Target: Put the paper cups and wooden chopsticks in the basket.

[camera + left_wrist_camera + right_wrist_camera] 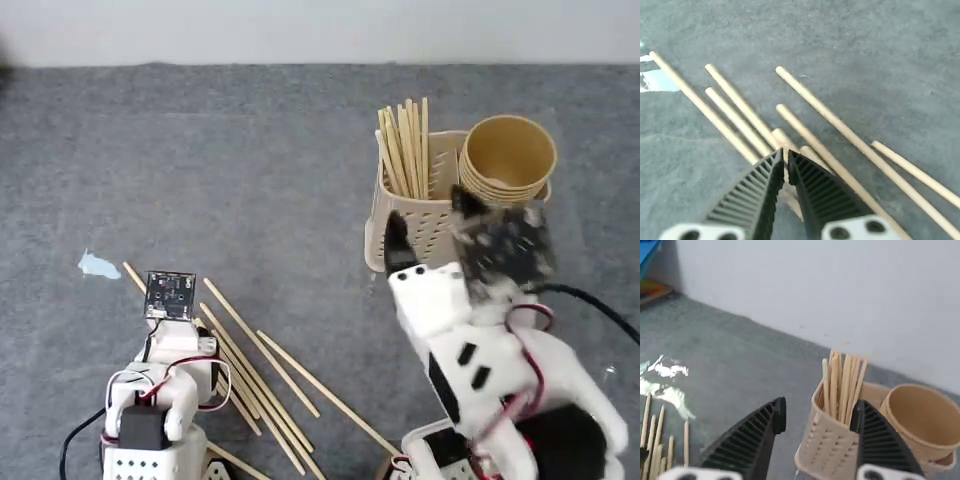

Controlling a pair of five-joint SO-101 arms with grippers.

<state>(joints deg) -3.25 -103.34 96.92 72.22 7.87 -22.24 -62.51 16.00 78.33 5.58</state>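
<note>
Left hand (pixel 785 160): fingers drawn together and holding nothing, with a chopstick (pixel 781 140) lying beneath the tips. The hand is low over the bench (pixel 250 180).
Left arm (pixel 160 390): stands at the near left edge of the bench, its wrist over the left side of the loose sticks.
Loose chopsticks (pixel 265 385) (pixel 830 117): lie flat on the bench in a rough fan, mostly parallel and slanting away from the left arm. Several touch or overlap beside the one beneath the left fingertips. They also show in the right wrist view (pixel 652 440).
Right hand (pixel 432 232) (pixel 820 407): partly open, fingers apart and holding nothing. It hangs just in front of the basket, on its near side, above the bench.
Basket (pixel 445 160) (pixel 827 450): beige, with perforated walls, upright at the far right of the bench, well apart from the loose sticks.
Chopsticks in basket (pixel 405 150) (pixel 842 382): a bundle stands on end in the compartment nearer the left arm, with tips rising above the rim.
Paper cups (pixel 507 155) (pixel 920 420): nested in a stack, mouth up, in the other compartment, just beside the bundle.
Bench covering: grey, felt-like fabric.
Pale blue scrap (pixel 97 266) (pixel 657 80): flat on the bench, near the far end of the outermost loose stick.
Wall (pixel 300 30): plain white, along the far edge of the bench.
</note>
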